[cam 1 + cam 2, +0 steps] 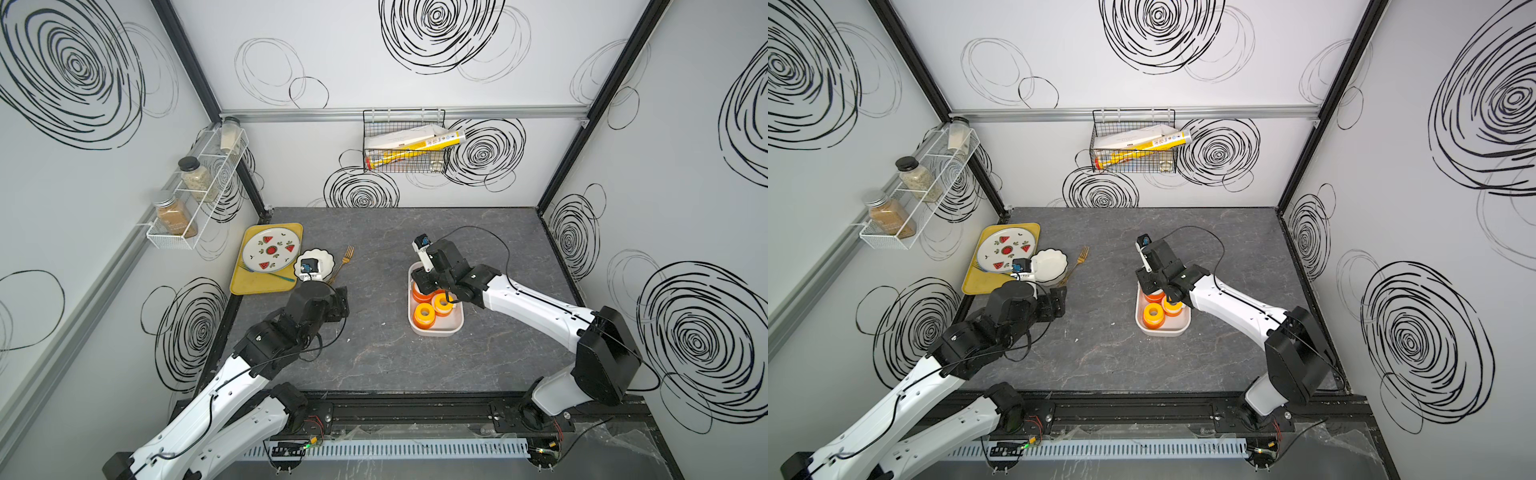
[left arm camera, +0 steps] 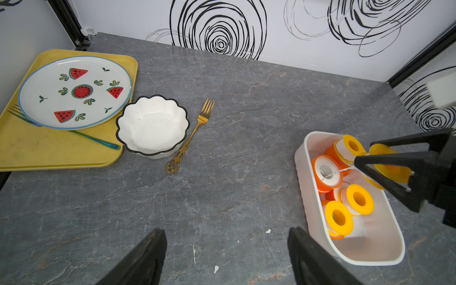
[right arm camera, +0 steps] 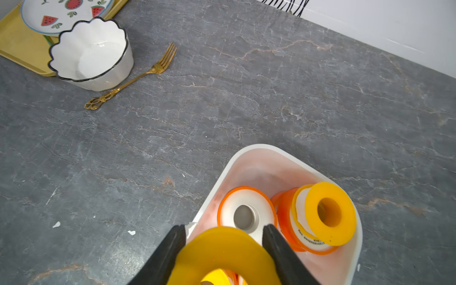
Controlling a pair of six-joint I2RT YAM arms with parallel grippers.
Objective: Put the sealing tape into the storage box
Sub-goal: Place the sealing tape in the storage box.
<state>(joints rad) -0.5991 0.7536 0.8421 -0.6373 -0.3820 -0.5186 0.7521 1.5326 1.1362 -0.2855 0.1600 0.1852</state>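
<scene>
The right gripper (image 3: 223, 232), jaws clamped across a yellow-flanged sealing tape spool (image 3: 222, 254), hung over the storage box (image 3: 256, 148) holding other spools (image 3: 323, 214), the drop judged straight down, while the left gripper (image 2: 225, 232), jaws wide and empty, stood apart from the box.

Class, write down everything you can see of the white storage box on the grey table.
The storage box is a white, plastic-looking rectangular tub with rounded corners, low walls and no lid. It sits flat on the grey table, right of centre, holding several tape spools with orange or yellow flanges piled loosely. The right gripper hangs over its far end, holding a yellow spool.
</scene>
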